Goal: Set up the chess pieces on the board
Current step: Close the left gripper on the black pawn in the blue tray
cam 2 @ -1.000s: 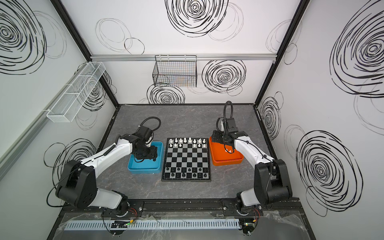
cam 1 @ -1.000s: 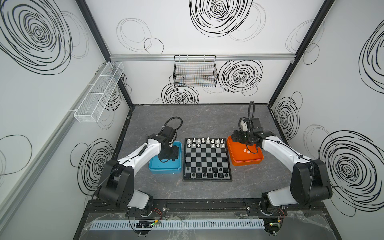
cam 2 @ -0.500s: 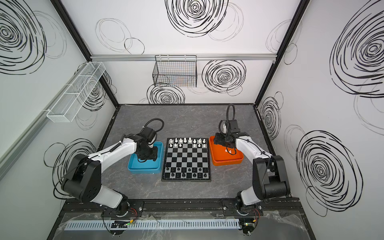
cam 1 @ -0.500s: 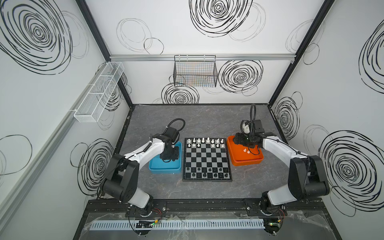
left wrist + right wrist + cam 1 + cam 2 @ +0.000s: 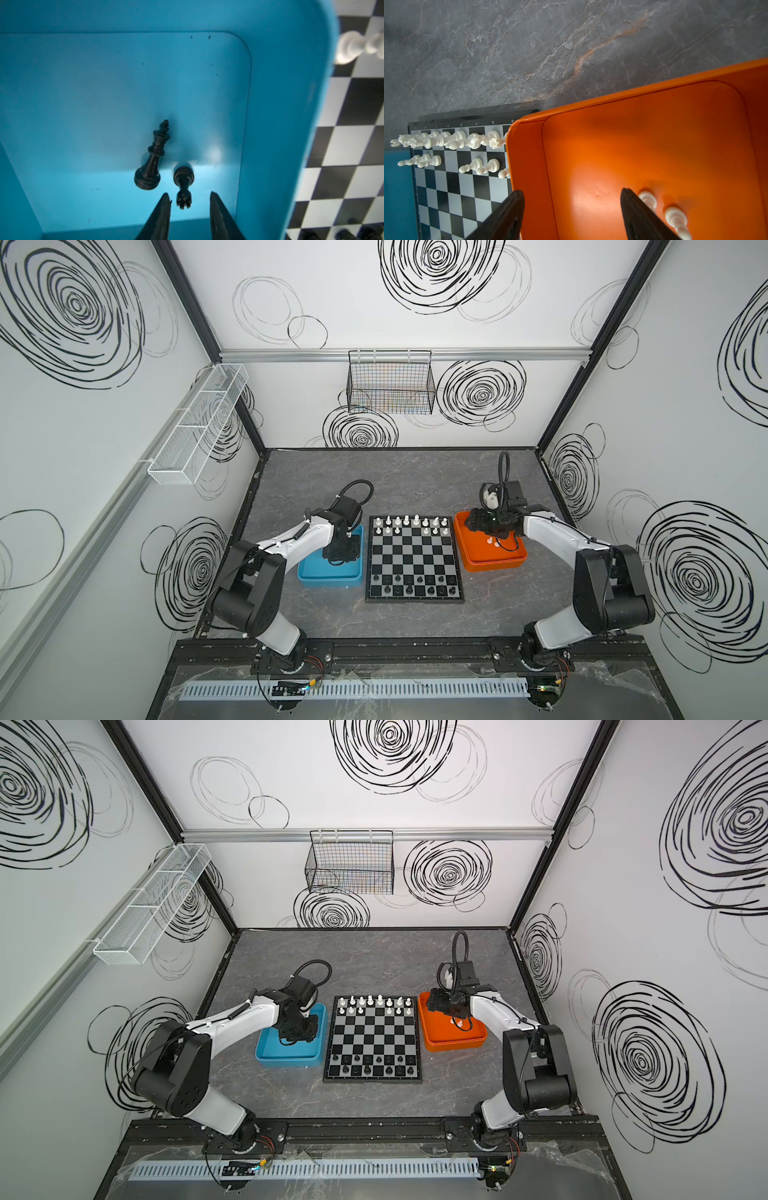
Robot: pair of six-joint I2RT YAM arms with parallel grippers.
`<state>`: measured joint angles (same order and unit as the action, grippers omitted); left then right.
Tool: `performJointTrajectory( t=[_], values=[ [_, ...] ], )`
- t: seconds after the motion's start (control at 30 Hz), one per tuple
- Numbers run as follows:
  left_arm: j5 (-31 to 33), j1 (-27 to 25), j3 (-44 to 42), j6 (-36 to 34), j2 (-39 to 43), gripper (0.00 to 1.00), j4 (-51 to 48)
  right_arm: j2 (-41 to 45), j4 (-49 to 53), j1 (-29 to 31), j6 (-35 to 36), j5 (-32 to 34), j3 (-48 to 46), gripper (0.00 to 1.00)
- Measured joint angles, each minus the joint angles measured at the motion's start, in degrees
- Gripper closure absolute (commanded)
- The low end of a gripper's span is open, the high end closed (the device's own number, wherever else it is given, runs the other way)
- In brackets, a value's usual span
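Observation:
The board (image 5: 413, 556) (image 5: 374, 1036) lies mid-table, with white chess pieces (image 5: 409, 522) on its far two rows and black ones (image 5: 411, 585) on its near two. My left gripper (image 5: 189, 193) (image 5: 338, 560) is down in the blue tray (image 5: 104, 83). Its jaws are open, with a gap on each side of the notched crown of a standing black piece (image 5: 184, 185). A black king (image 5: 152, 160) lies beside that piece. My right gripper (image 5: 571, 190) (image 5: 478, 522) is open astride the wall of the orange tray (image 5: 654, 135). Two white pawns (image 5: 648, 200) stand just beyond its inner finger.
The blue tray (image 5: 328, 578) touches the board's left edge and the orange tray (image 5: 494, 562) its right. A wire basket (image 5: 390, 383) hangs on the back wall and a white mesh shelf (image 5: 199, 423) on the left wall. Grey marble tabletop (image 5: 374, 472) stretches behind the board.
My left gripper's jaws have narrowed around the standing black piece in the blue tray. The right gripper has shifted slightly over the orange tray and kept its width.

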<state>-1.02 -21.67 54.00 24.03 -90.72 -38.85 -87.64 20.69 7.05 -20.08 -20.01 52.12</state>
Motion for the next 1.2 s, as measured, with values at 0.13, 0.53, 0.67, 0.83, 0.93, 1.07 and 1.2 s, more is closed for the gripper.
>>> performJointTrajectory(
  t=[0.13,0.53,0.67,0.83,0.93,1.07,1.2],
  values=[
    [0.02,-0.04,-0.22,0.02,-0.46,0.67,0.26,-0.22,-0.02,0.0,0.2,-0.26,-0.02,0.23],
    [0.04,-0.09,-0.44,-0.22,-1.29,0.76,0.63,-0.85,-0.02,0.0,0.59,-0.68,-0.04,0.24],
    [0.11,-0.09,-0.44,-0.39,-1.73,0.79,1.05,-1.44,-0.02,0.0,0.59,-0.76,-0.04,0.25],
    [0.31,-0.09,-0.44,-0.61,-1.79,0.83,1.14,-1.79,-0.02,0.0,0.59,-1.05,-0.04,0.25],
    [0.48,-0.09,-0.44,-0.76,-1.79,0.86,1.18,-1.79,-0.02,0.0,0.59,-1.16,-0.11,0.25],
    [0.59,-0.09,-0.5,-0.85,-1.79,0.88,1.25,-1.79,-0.02,0.0,0.59,-1.25,-0.22,0.25],
    [0.66,-0.11,-0.5,-0.9,-1.79,0.88,1.25,-1.79,-0.02,0.0,0.59,-1.29,-0.22,0.25]
  ],
)
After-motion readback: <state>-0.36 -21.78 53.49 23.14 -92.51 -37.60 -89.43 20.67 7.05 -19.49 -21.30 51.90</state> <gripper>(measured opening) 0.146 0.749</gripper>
